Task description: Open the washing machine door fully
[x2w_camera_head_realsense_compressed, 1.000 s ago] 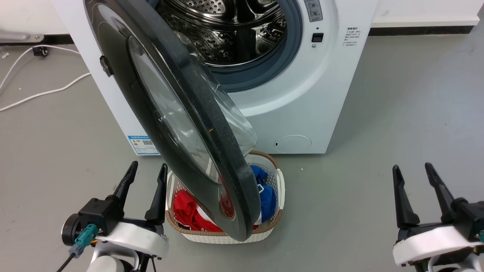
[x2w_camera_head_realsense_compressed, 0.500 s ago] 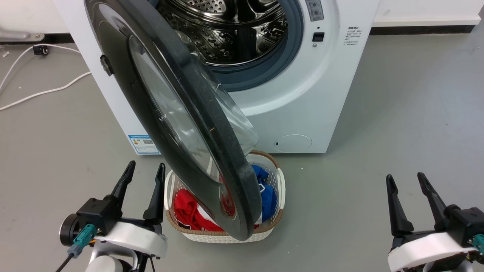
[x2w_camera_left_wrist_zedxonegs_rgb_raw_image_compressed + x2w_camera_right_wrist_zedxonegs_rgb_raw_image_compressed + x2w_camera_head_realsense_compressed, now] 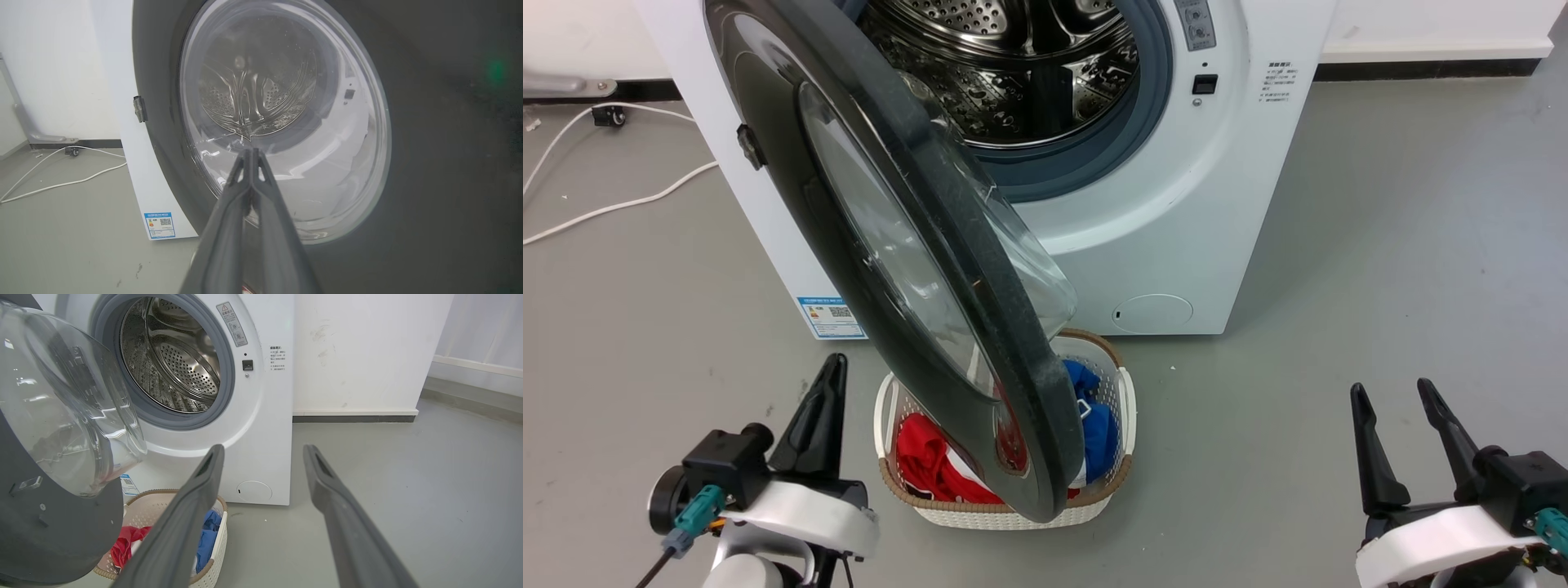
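Pushing with the left tool [image 3: 835,364], pressed shut and empty near the left of the washing machine door [image 3: 890,261], could slip on its glossy face; the right tool [image 3: 1390,387] stands spread, empty, well right of it. The door, half-open before the washing machine [image 3: 1176,229], might swing back.

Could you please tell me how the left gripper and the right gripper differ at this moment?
The left gripper is shut tight; the right gripper is open. The left points at the door's outer face; the right at the washing machine's front. Both hold nothing.
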Controlling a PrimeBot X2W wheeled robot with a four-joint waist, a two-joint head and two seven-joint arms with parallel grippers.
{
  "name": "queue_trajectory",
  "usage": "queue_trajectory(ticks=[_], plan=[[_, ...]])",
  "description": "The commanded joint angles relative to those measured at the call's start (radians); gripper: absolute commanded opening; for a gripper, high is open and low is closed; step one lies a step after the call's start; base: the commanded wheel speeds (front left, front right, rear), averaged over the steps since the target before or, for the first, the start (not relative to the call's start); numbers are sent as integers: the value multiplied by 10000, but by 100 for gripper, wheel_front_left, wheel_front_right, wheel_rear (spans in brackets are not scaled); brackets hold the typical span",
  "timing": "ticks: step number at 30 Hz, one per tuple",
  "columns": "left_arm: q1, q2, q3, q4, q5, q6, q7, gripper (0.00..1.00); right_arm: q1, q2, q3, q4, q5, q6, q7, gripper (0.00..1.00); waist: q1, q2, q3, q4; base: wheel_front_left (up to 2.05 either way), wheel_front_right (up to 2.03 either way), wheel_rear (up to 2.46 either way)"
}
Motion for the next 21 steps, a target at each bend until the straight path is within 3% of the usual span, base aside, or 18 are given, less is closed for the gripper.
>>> queue_trajectory(ticks=[1, 11, 13, 17, 21], plan=[[-116, -132, 350, -245, 103, 3, -24, 0, 22, 51, 28, 64, -31, -3, -82, 100, 0, 0, -2, 0, 0, 0, 0], [-813, -954, 1059, -3202, 627, 17, -24, 0, -97, 50, 24, 134, -57, -3, -171, 100, 0, 0, 51, 144, 0, 0, 0], [-1149, -1165, 652, -4412, 717, 14, -24, 0, -178, 49, 42, 178, -8, -3, -195, 100, 0, 0, 89, 155, 0, 0, 0], [-1349, -1246, -17, -5132, 771, 11, -23, 0, -221, 50, 81, 252, 9, -3, -245, 100, 0, 0, 119, 158, 0, 0, 0], [-1465, -1287, -1497, -5638, 759, 7, 34, 0, -269, 48, 167, 375, 25, -3, -251, 100, 0, 0, 137, 159, 0, 0, 0]])
